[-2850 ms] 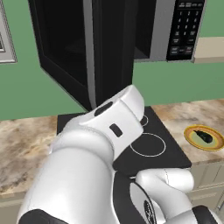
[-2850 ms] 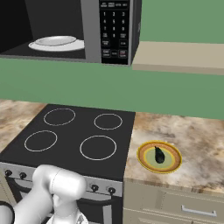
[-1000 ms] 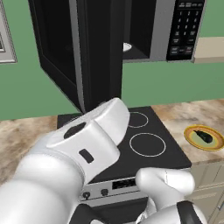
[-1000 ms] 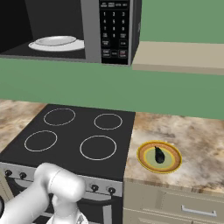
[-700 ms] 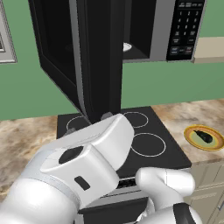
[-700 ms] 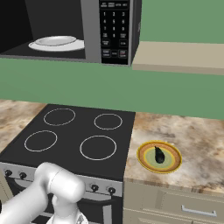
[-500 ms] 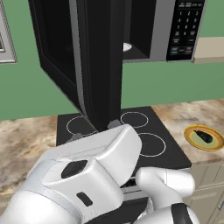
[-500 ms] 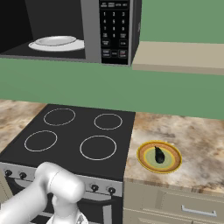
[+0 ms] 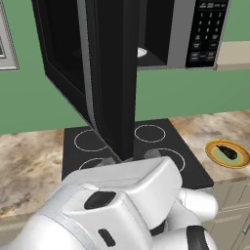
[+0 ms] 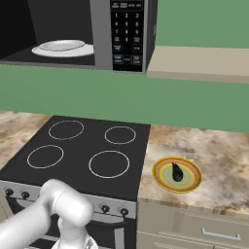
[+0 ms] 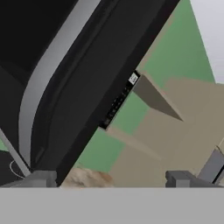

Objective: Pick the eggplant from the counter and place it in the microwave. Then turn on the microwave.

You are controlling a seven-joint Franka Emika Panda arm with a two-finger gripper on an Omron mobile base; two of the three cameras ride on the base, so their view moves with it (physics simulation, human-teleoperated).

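Observation:
The eggplant (image 10: 177, 171) (image 9: 227, 152) is small and dark and lies on a yellow-rimmed plate (image 10: 160, 177) on the marbled counter (image 10: 223, 158), right of the stove. The microwave (image 10: 104, 29) (image 9: 180, 34) hangs above the stove with its door (image 9: 112, 73) swung wide open; a white dish (image 10: 63, 47) sits inside and the keypad (image 10: 126, 34) is on its right. My gripper (image 11: 111, 179) (image 9: 129, 157) is open and empty, low over the stove's front and well left of the eggplant. It looks up along the open door (image 11: 87, 87).
The black four-ring stove (image 10: 82, 153) lies under the microwave, with knobs on its front (image 10: 112, 209). A beige shelf (image 10: 199, 63) juts from the green wall right of the microwave. My white arm (image 9: 112, 210) bulks across the low foreground. Cabinet drawers (image 10: 204, 231) sit below the counter.
My arm has folded down and forward in the left base view, so more of the stove rings show behind it. Eggplant and plate have not moved, but the microwave door has swung further open.

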